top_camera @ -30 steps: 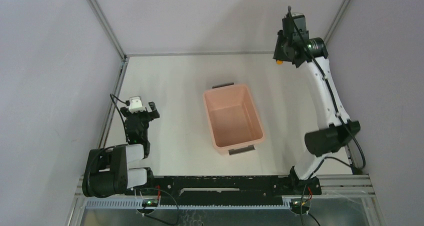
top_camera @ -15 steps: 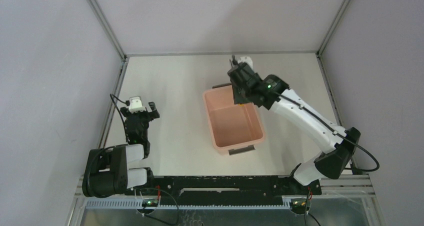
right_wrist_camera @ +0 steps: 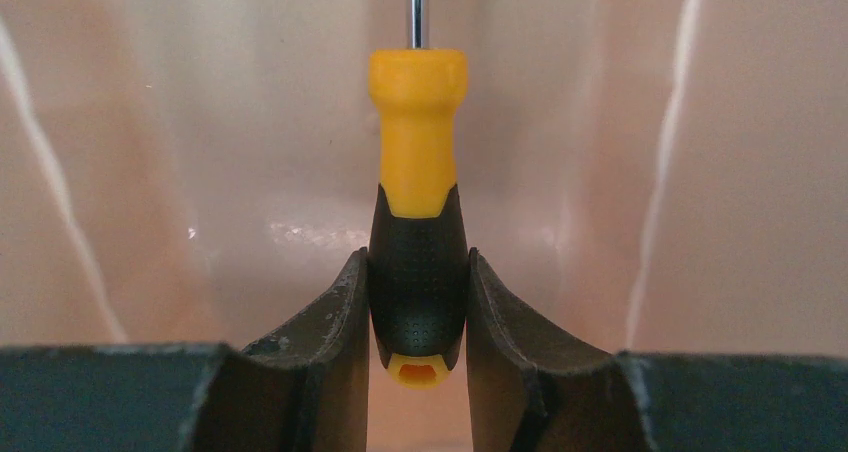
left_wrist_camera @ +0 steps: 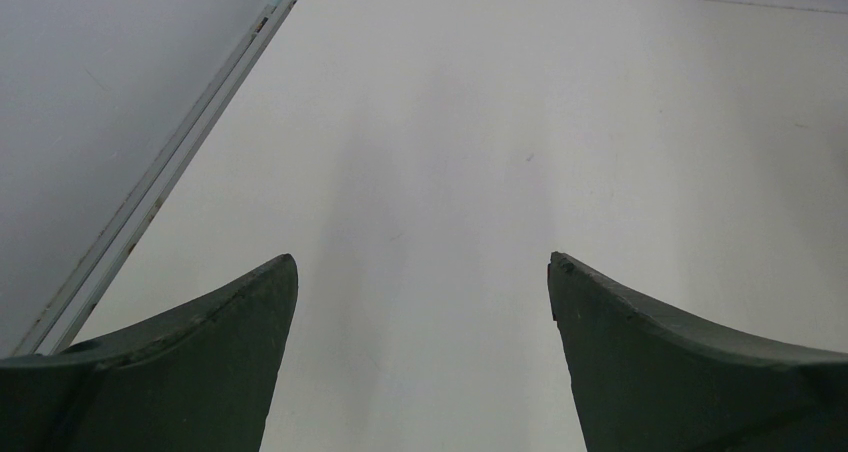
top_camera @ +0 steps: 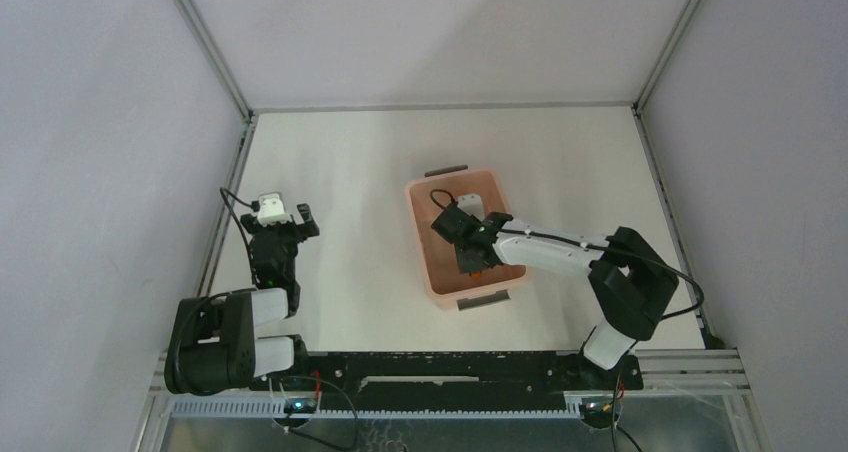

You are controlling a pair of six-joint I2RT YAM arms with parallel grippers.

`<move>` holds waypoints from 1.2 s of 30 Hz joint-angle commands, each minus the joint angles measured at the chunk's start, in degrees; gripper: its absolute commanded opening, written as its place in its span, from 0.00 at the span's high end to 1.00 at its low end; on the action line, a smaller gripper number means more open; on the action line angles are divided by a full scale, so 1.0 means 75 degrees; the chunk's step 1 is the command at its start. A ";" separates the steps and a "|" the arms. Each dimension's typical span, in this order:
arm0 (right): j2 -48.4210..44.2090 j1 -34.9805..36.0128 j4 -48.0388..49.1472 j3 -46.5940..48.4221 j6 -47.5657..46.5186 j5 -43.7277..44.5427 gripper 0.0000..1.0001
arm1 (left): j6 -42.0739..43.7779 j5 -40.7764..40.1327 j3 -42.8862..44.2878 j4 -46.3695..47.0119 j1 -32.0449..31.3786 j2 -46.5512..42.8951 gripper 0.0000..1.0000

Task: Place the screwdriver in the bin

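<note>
- So, there is one screwdriver point(right_wrist_camera: 417, 172), one bin point(top_camera: 428, 272) and two grippers.
- The right gripper point(right_wrist_camera: 417, 262) is clamped on the black part of the screwdriver's handle, a finger pressed on each side. The yellow part and the thin shaft point straight ahead of it.
- The bin's pale pink walls lie ahead of this gripper and on both sides. From above, the gripper sits inside the rim. Whether the tool touches the floor cannot be told.
- The bin has two dark handles point(top_camera: 446, 170), one at each short end.
- The left gripper point(left_wrist_camera: 422, 262) stands spread wide, with only bare tabletop between and ahead of its fingers. The bin is well apart from it.
- The table point(top_camera: 350, 162) is off-white, with plain grey walls around it and metal frame rails point(top_camera: 205, 37) at the corners.
</note>
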 commanded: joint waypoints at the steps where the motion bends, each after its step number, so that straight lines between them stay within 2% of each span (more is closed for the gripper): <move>1: 0.0326 0.0047 0.1050 -0.0258 0.0365 -0.0177 0.88 | 0.0010 -0.0059 0.0296 0.0211 -0.0045 -0.0047 0.00; 3: 0.0525 0.0047 0.1157 -0.0316 0.0388 -0.0217 0.82 | 0.0010 -0.0053 0.0294 0.0211 -0.0043 -0.0047 0.00; 5: 0.0672 0.0053 0.1138 -0.0320 0.0394 -0.0301 0.71 | 0.0010 -0.0052 0.0298 0.0211 -0.0050 -0.0040 0.00; 9: 0.0457 0.0041 0.1023 -0.0312 0.0397 -0.0381 0.37 | 0.0010 -0.0050 0.0293 0.0211 -0.0048 -0.0053 0.00; 11: 0.0141 -0.0003 0.0745 -0.0184 0.0304 -0.0436 0.24 | 0.0010 -0.0050 0.0305 0.0211 -0.0045 -0.0050 0.00; 16: -0.0969 -0.0053 -0.0108 0.0644 0.0030 -0.0287 0.14 | 0.0010 -0.0055 0.0297 0.0211 -0.0040 -0.0049 0.00; 18: -0.1402 -0.0047 -0.0244 0.1050 -0.0275 -0.0238 0.01 | 0.0012 -0.0061 0.0288 0.0211 -0.0050 -0.0047 0.00; 22: -0.2016 -0.0210 -0.0529 0.1876 -0.0929 0.0063 0.00 | 0.0010 -0.0052 0.0291 0.0211 -0.0052 -0.0047 0.00; 25: -0.2300 -0.0854 -0.0788 0.2218 -0.1399 0.0240 0.00 | 0.0010 -0.0057 0.0286 0.0209 -0.0045 -0.0047 0.00; 31: -0.2649 -0.3311 -0.1750 0.2662 -0.1978 0.0602 0.00 | 0.0010 -0.0055 0.0300 0.0211 -0.0050 -0.0047 0.00; 36: -0.3055 -0.5597 -0.1376 0.2420 -0.2266 -0.0830 0.00 | 0.0010 -0.0053 0.0303 0.0211 -0.0042 -0.0041 0.00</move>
